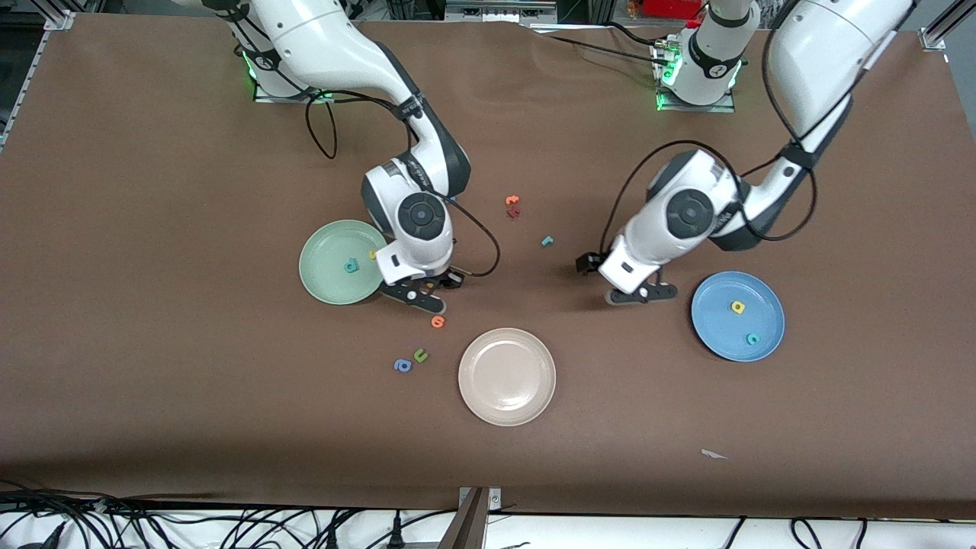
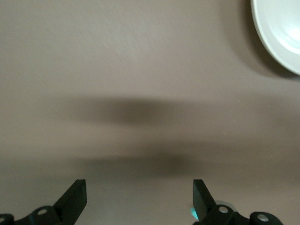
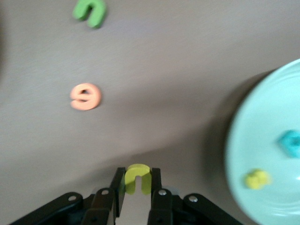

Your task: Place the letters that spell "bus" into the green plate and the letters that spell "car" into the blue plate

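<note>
1. Front view: bright, even overhead light; brown worktop (image 1: pixel 152 229) evenly lit, no glare.
2. Soft short shadows under both arms, the left one's falling toward 9 o'clock; the cream plate (image 1: pixel 507 376) has a thin shadow at its rim.
3. Green indicator glow at both arm bases, near 12 o'clock.
4. Left wrist view: motion-blurred, smeared dark shadow bands across the middle; the plate edge at 1 o'clock is soft.
5. Right wrist view: soft focus; orange letter (image 3: pixel 86 96) and green letter (image 3: pixel 89 11) fuzzy, green plate (image 3: pixel 262 154) washed pale with a dark shadow along its rim.
</note>
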### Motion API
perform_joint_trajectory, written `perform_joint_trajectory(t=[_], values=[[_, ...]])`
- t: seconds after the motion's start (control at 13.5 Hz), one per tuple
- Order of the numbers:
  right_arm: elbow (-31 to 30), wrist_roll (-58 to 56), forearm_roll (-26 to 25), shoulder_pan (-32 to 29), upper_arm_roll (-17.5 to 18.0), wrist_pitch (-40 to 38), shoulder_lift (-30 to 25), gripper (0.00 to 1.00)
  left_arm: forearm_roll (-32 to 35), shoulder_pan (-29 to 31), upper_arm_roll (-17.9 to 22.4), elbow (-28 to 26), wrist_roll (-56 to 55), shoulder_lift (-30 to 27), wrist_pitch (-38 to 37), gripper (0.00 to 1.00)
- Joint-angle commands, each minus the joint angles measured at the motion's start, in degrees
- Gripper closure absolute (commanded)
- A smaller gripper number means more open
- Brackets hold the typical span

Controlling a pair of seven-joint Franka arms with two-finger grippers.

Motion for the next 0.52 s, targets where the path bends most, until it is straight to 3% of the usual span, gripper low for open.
perform_joint_trajectory(t=[0.0,0.15,0.45], values=[[-2.9,-7.9,-0.2,0.4,-4.6,-8.9,-4.7,0.92,7.2,-4.4,0.2,-1.8,-12.4,-0.8,0.9,0.00],[-11.0,-12.5,-0.3,0.4,-6.8,-6.3,-9.4,0.92,10.3,-7.1,0.2,-1.8,-18.1,1.1,1.2,0.00],[-34.4,-18.5,-0.3,0.4,-10.2,13.9,-18.4,0.88,17.0,-9.5,0.6,-3.7,-27.2,4.0,7.0,0.00]])
